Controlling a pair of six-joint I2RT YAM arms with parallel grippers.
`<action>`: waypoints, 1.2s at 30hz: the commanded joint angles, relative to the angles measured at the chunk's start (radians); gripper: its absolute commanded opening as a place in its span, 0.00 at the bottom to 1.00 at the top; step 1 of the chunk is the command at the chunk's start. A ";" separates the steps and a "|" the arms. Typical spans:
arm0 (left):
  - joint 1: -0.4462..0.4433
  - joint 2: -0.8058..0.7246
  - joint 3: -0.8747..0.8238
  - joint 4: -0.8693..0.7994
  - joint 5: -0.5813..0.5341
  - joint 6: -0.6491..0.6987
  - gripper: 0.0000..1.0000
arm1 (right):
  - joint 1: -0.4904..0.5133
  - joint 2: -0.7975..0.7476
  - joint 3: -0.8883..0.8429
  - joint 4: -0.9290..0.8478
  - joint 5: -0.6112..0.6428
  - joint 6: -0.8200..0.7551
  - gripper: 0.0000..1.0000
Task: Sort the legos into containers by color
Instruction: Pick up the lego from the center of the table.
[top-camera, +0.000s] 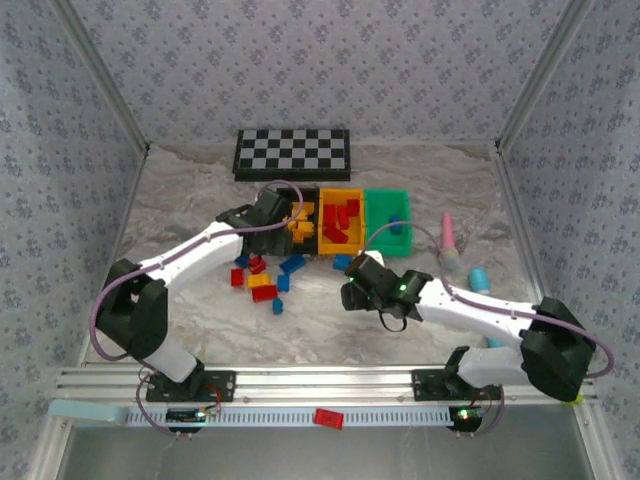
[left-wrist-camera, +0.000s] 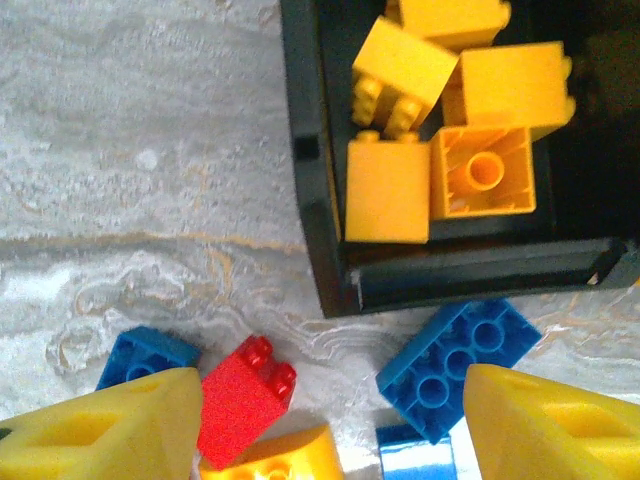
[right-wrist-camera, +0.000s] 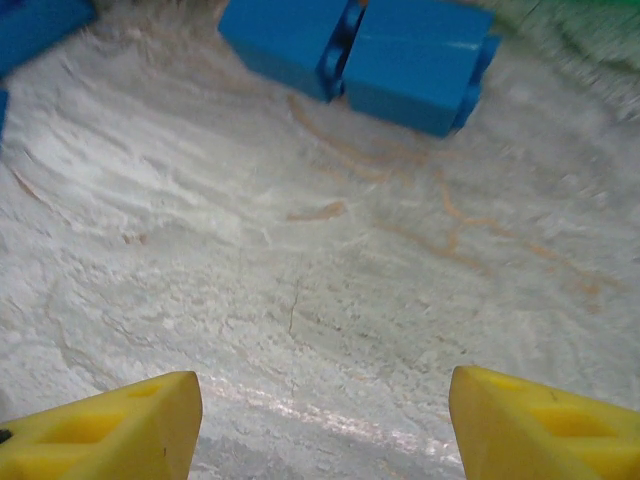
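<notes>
Three bins sat in a row around the middle of the top view: the black bin, the yellow bin and the green bin, left to right. Black one had yellow legos in it, yellow one had red legos, and the green one had a single blue lego. A loose bunch of red, yellow and blue legos lay on the marbled bench just below the black and yellow bins.

The left fingers were spread wide with nothing between them, hanging over the near left corner of the black bin. In that wrist view a blue brick sat right below the bin wall, with a red brick and another blue one in the lower left.

The right fingers were also apart and empty, over bare bench below the yellow and green bins. Two blue bricks lay end to end at the top of that wrist view.

One stray red lego was on the metal rail at the bottom of the frame. A checkered board lay above the bins.
</notes>
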 joint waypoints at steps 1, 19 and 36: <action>-0.002 -0.041 -0.038 0.026 0.010 -0.044 0.69 | 0.027 0.055 0.047 0.003 0.004 -0.011 0.68; -0.020 -0.143 -0.212 0.064 0.016 -0.127 0.68 | -0.102 0.168 0.107 0.052 0.020 -0.034 0.69; -0.058 -0.153 -0.243 0.121 0.014 -0.129 0.68 | -0.302 0.356 0.211 0.156 -0.125 -0.066 0.68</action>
